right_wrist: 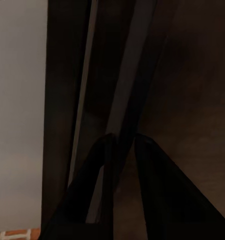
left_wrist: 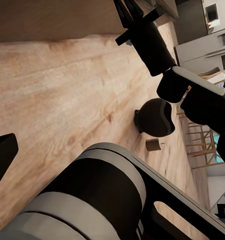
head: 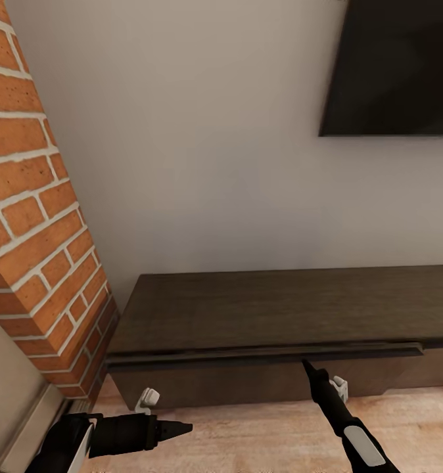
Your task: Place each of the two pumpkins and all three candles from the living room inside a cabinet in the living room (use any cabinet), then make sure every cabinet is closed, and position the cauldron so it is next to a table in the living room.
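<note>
Cabinet (head: 274,315) front edge, right claw (head: 307,364) touching

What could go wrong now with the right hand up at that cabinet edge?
The right hand sits at the thin lip under the cabinet top; its fingers look nearly together, so it may slip off. The cauldron stands on the floor close behind the right arm, so backing up might knock it.

- The right claw (right_wrist: 123,150) points at the dark brown cabinet (right_wrist: 192,75), very close to it.
- Its two dark fingers (right_wrist: 157,190) stand a little apart, with a thin front edge (right_wrist: 127,75) of the cabinet running into the narrow gap between them.
- Whether they press on that edge is unclear.
- A pale grey wall (right_wrist: 17,100) lies beside the cabinet.
</note>
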